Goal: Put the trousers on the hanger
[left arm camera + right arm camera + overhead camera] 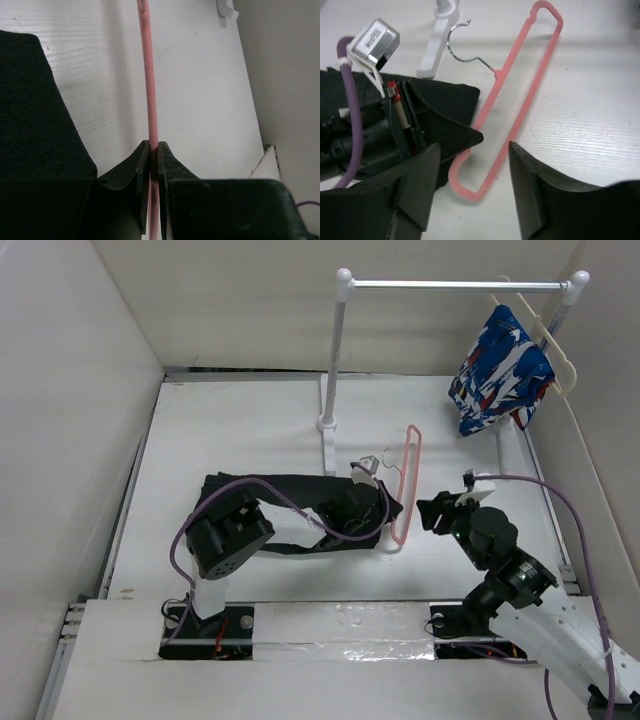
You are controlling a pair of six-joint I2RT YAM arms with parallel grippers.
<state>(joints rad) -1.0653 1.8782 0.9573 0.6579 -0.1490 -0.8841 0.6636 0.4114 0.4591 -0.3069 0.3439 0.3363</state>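
Observation:
The black trousers (pixel 262 508) lie flat on the white table, left of centre, partly under my left arm. The pink hanger (pixel 406 480) is held above the table just right of them, hook (pixel 462 45) pointing towards the rail post. My left gripper (pixel 386 508) is shut on the hanger's side bar near its near end. In the left wrist view the pink bar (pixel 149 75) runs straight between the closed fingertips (pixel 144 152), with the trousers (pixel 35 115) to the left. My right gripper (pixel 472 190) is open and empty, hovering just right of the hanger.
A white clothes rail (pixel 450 284) stands at the back on a post (pixel 330 390). A blue-white-red garment (pixel 497 370) hangs from it on a cream hanger (pixel 545 335) at the right. White walls enclose the table on three sides.

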